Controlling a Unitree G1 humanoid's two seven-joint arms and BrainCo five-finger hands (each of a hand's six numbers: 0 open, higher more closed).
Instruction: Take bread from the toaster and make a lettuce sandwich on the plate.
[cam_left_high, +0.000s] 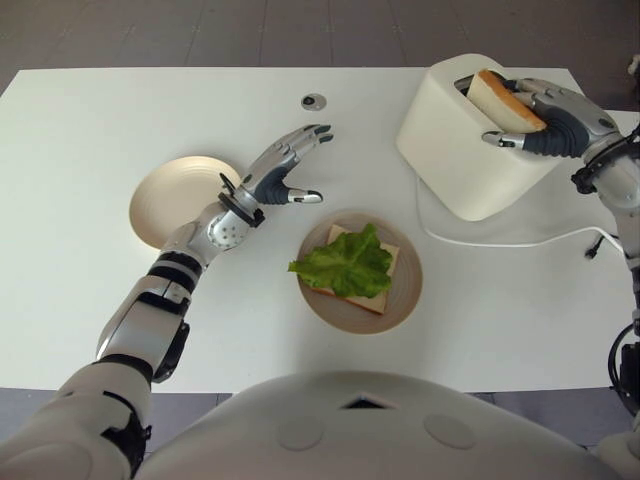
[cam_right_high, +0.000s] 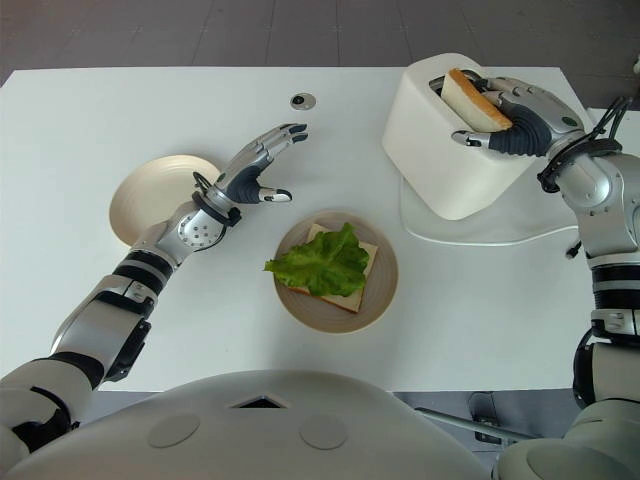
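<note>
Roughly two-thirds done: bottom slice plus lettuce on plate by front edge of table. Right hand closing on top slice, half out of toaster at far-right corner. Left hand splayed, empty. Remaining: cap sandwich.

Closes the right hand on a bread slice, fingers still open round it, the slice tilted and partly out of the white toaster. Holds the left hand over the white table, fingers spread, between a cream plate and a tan plate. On the tan plate, a lettuce leaf atop a second slice. Near the toaster, a white cord; farther back, a small round disc.
</note>
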